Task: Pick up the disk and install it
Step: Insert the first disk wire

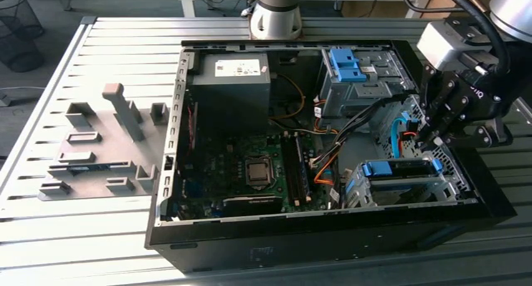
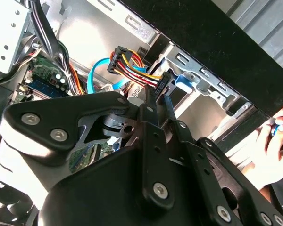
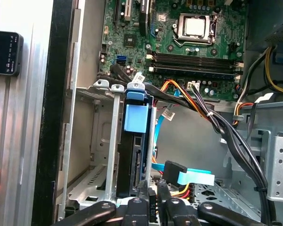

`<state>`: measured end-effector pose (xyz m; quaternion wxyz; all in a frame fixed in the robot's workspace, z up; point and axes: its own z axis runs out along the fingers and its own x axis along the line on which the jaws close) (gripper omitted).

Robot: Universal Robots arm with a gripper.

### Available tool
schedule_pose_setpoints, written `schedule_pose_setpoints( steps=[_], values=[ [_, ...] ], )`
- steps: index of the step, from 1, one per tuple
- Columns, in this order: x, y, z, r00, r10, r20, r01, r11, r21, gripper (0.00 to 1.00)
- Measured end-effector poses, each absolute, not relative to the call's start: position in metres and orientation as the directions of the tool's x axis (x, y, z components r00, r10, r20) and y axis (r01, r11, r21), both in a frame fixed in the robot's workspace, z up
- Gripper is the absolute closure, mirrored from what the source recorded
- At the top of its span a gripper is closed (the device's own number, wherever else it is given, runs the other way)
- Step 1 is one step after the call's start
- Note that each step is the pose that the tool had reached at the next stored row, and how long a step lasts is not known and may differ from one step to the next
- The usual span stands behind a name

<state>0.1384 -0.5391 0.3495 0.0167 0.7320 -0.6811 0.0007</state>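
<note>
Nearby, slatted metal table point(image 1: 99, 224) under open computer case point(image 1: 332, 236).

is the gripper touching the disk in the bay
Cannot tell. In the first wrist view the gripper sits right at the end of the disk standing in its bay, but neither contact nor a gap shows plainly there.

The exterior view looks down from high on the open black metal computer case point(image 1: 332, 230); both wrist views sit close inside it, sharing its silver drive cage point(image 3: 104, 141).
</note>
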Motion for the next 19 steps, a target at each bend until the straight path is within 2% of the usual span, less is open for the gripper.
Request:
schedule_pose_setpoints(
  steps=[5,6,19],
  values=[
    [0.1384,-0.5391,0.3495,0.072,-0.997,0.024,-0.997,-0.072,0.024,0.79],
    [0.1384,-0.5391,0.3494,0.072,-0.997,0.024,-0.997,-0.072,0.024,0.84],
    [0.1382,-0.5391,0.3493,0.072,-0.997,0.024,-0.997,-0.072,0.023,0.84]
  ],
)
